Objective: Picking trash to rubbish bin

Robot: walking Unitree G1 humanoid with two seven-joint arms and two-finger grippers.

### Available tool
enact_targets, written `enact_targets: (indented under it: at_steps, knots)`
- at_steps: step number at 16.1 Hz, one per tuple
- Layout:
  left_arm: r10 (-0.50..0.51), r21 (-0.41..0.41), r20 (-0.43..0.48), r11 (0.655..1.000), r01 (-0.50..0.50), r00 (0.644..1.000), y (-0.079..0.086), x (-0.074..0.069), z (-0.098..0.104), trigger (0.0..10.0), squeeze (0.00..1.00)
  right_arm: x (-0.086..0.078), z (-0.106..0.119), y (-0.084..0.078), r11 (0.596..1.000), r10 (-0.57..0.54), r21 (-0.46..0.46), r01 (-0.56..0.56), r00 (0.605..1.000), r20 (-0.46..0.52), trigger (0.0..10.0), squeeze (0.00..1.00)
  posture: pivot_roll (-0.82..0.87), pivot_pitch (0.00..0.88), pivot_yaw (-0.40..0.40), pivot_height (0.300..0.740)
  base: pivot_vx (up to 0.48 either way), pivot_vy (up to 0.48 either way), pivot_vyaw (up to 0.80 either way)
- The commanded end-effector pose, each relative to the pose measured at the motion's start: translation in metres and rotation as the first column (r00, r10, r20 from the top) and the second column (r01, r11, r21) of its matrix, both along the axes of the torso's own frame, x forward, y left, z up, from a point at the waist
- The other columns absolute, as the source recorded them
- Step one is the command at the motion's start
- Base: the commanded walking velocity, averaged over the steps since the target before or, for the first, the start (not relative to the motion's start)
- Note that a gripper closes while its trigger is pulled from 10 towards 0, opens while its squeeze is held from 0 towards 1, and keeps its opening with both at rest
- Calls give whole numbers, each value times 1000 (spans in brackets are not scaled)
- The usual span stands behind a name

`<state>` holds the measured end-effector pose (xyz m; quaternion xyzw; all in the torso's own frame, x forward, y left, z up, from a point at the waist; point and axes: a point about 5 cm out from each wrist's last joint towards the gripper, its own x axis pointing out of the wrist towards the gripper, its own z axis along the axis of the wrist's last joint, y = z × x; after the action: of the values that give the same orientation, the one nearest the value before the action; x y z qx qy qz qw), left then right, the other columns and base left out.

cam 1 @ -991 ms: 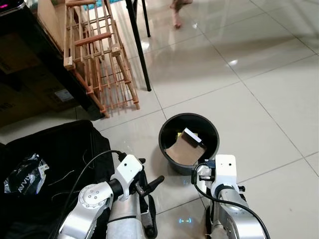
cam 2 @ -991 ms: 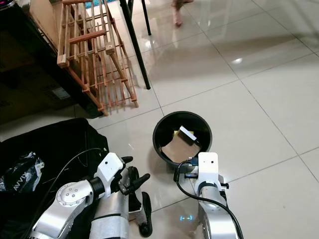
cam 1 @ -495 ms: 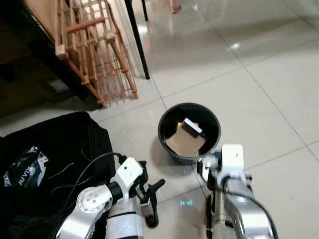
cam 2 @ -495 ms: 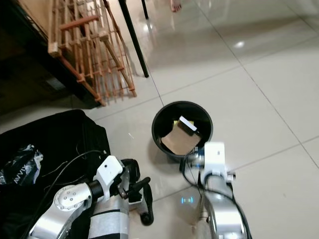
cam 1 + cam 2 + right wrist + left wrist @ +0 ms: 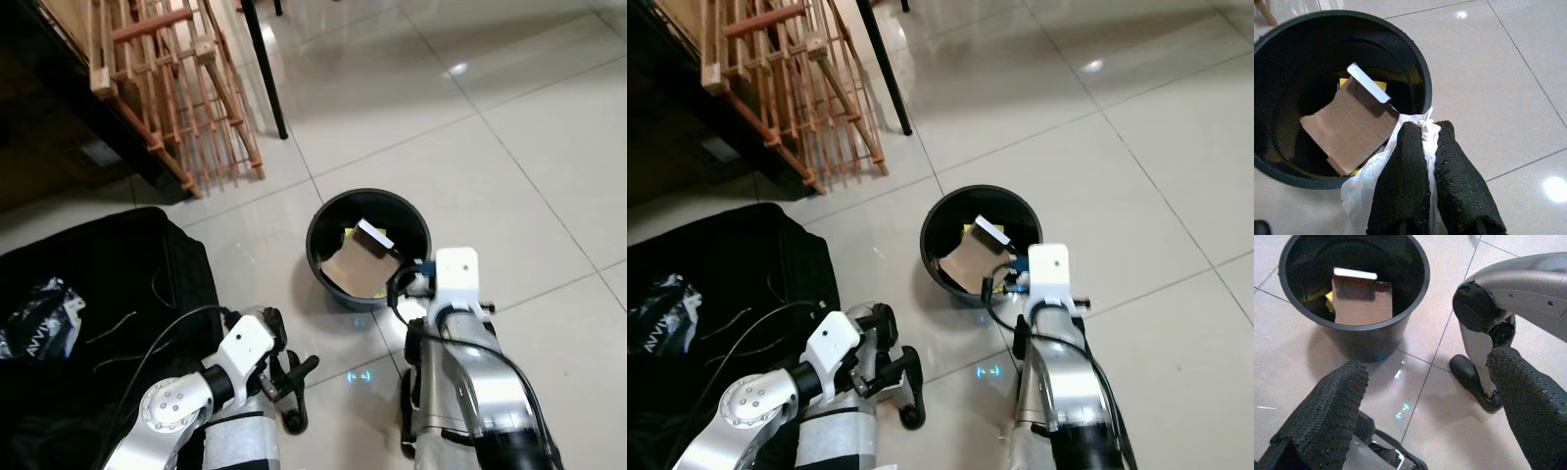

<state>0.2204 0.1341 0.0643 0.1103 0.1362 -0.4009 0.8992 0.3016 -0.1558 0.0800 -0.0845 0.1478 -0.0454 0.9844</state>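
We see a round black rubbish bin (image 5: 368,250) standing on the pale tiled floor (image 5: 509,127), near the centre of the head views. Inside it lie a brown piece of cardboard (image 5: 1349,129) with a white strip (image 5: 1368,83) along one edge, and something yellow (image 5: 1344,82) beneath it.

The right gripper (image 5: 1430,147) sits at the bin's rim, at about 4 o'clock from the bin's centre. Its two fingers are pressed nearly together on a crumpled white plastic bag (image 5: 1369,178), which hangs from the fingers beside the rim.

The left gripper (image 5: 1425,396) hovers low over the floor at about 7 o'clock from the bin, fingers spread wide and holding nothing.

At 10 o'clock a wooden rack (image 5: 167,88) leans beside a black table leg (image 5: 265,69). At 8 o'clock lies a black bag (image 5: 98,294) with a crinkled dark packet (image 5: 34,318) resting on it.
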Motion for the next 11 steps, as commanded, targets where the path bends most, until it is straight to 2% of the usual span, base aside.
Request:
enact_targets:
  at_steps: [1, 4, 9, 10, 11]
  knots:
    - [16, 19, -21, 1000, -16, 1000, 4, -5, -3, 10000, 0, -3, -12, 4, 1000, 26, -13, -27, 999, -35, 10000, 0, 71, 416, 145, 573, 0, 0, 0]
    - [44, 17, -15, 999, -44, 999, 6, -8, 3, 10000, 0, 18, -6, 5, 998, 52, -30, -51, 999, 15, 10000, 0, 116, 437, 140, 573, 0, 0, 0]
    - [91, 38, -7, 995, -91, 996, 18, -15, 9, 10000, 0, 27, -10, 9, 997, 79, -13, -78, 996, 37, 10000, 0, 177, 458, 137, 573, 0, 0, 0]
    - [104, 49, -12, 993, -103, 995, 22, -21, 10, 10000, 0, 34, -6, 24, 991, 131, -9, -131, 990, 57, 10000, 0, 198, 465, 130, 573, 0, 0, 0]
    - [107, 51, -12, 993, -106, 994, 22, -23, 11, 10000, 0, 36, -4, 27, 990, 143, -6, -143, 988, 66, 10000, 0, 204, 467, 127, 573, 0, 0, 0]
